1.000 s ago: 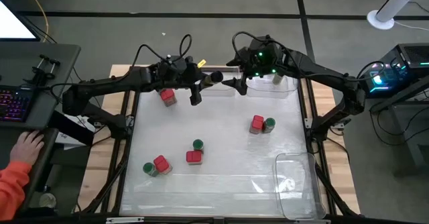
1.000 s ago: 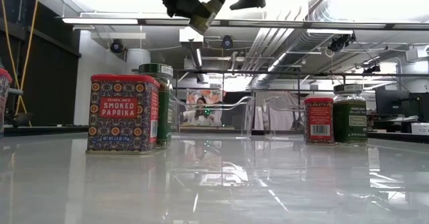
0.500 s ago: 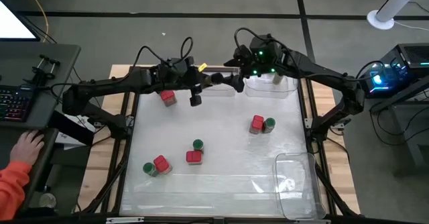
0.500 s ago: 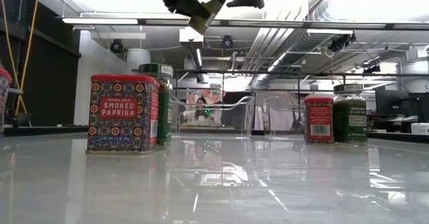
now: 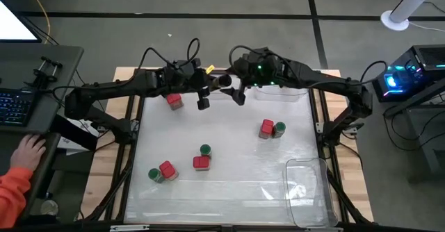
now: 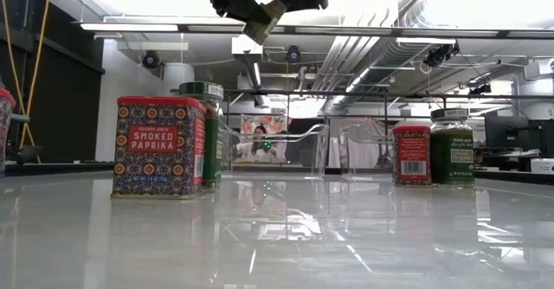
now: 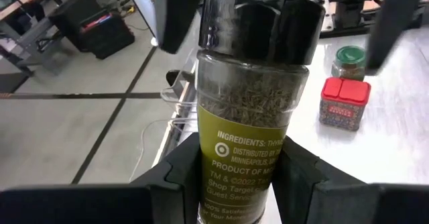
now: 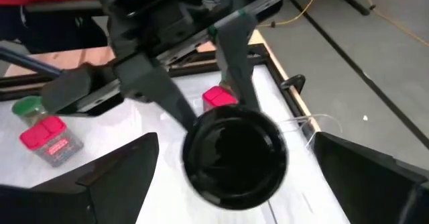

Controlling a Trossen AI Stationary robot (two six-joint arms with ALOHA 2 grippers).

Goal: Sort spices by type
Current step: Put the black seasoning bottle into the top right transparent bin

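- Only the high view shows the clear, round-cornered plastic bin (image 5: 306, 190) at the near right of the white table (image 5: 229, 138); I cannot tell whether anything lies in it.
- From above, a green round-capped jar and a red square-capped jar (image 5: 162, 171) stand touching at the near left, with a second red-and-green pair (image 5: 202, 158) just right of them.
- The low view gives a label: the red patterned tin (image 6: 159, 146) reads "Smoked Paprika", a green-capped jar (image 6: 204, 133) close behind it.
- At the right stand another red-capped jar (image 5: 266, 128) and a green-capped glass jar (image 5: 279, 128), side by side.
- A lone red-capped jar (image 5: 174, 101) stands far left, beneath the left arm.
- The left gripper (image 7: 242, 177), above the table's far middle, is clenched on a clear dark-capped jar of dried green herbs (image 7: 251, 110), held off the table.
- The right gripper (image 8: 234, 174) hangs released, its fingers (image 8: 100, 180) wide on either side of that dark cap without touching.
- A second clear bin (image 5: 281, 91) sits at the far right edge; the arm hides its contents.
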